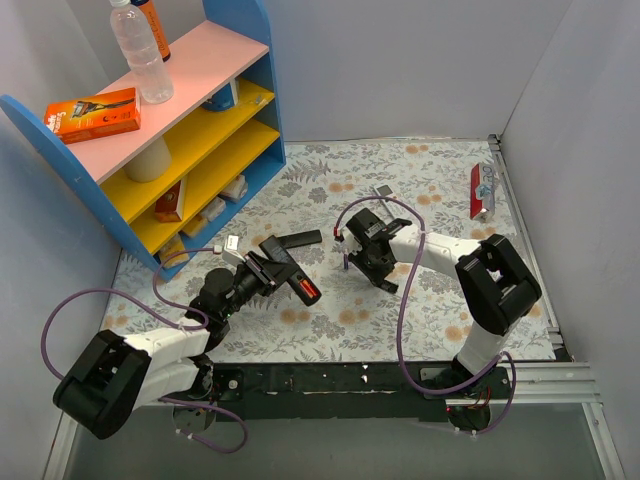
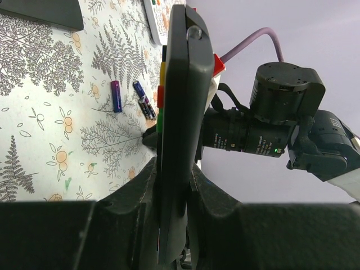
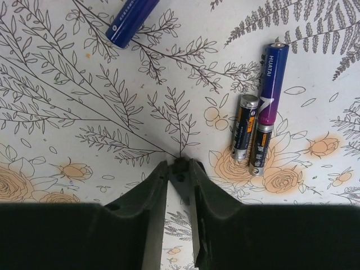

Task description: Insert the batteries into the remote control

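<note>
My left gripper [image 1: 272, 262] is shut on the remote control [image 1: 297, 280], a long black bar held above the table with a red patch near its free end. The left wrist view shows the remote control [image 2: 177, 112] edge-on between the jaws of the left gripper [image 2: 175, 169], coloured buttons along its side. Pointing down at the cloth, my right gripper [image 1: 362, 262] has its tips beside the batteries. A blue battery [image 3: 130, 21], a purple one [image 3: 274, 81] and two dark ones [image 3: 245, 128] lie loose. The right gripper [image 3: 181, 164] has its jaws drawn close, a small dark bit at the tips.
A shorter plain black bar [image 1: 297, 240] lies just beyond the remote. A white remote [image 2: 159, 19] lies further off. A blue shelf unit [image 1: 190, 130] fills the far left, and a red pack [image 1: 480, 190] sits by the right wall. White walls ring the floral cloth.
</note>
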Controlling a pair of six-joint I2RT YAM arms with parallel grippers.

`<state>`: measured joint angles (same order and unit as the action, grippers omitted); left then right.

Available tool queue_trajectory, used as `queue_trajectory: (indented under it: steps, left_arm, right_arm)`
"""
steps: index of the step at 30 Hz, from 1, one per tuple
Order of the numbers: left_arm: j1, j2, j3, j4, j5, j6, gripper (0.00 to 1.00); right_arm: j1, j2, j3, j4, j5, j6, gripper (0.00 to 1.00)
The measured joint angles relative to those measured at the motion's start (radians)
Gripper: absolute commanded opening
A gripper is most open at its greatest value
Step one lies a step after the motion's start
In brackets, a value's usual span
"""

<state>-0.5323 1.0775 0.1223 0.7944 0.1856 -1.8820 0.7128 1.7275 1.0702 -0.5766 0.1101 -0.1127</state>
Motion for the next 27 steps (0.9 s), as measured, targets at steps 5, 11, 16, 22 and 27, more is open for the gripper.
queue_trajectory:
  steps: [5,11,16,22,27]
  left_arm:
    - [0.0,0.012,0.0,0.005,0.008,-0.004,0.0]
    - [0.0,0.014,0.0,0.019,0.012,-0.019,0.0]
    - [0.0,0.014,0.0,0.031,0.013,-0.035,0.0]
    - [0.0,0.014,-0.001,0.059,0.013,-0.055,0.0]
    - [0.0,-0.017,-0.021,0.073,0.008,-0.063,0.0]
  right_arm:
    - [0.0,0.0,0.001,0.0,-0.001,-0.003,0.12]
    - [0.0,-0.017,0.002,0.0,-0.021,-0.003,0.04]
    - [0.0,-0.12,0.002,0.011,-0.078,0.007,0.01]
    - [0.0,-0.275,-0.007,0.109,-0.224,0.069,0.01]
    - [-0.003,-0.429,-0.118,0.321,-0.344,0.2,0.01]
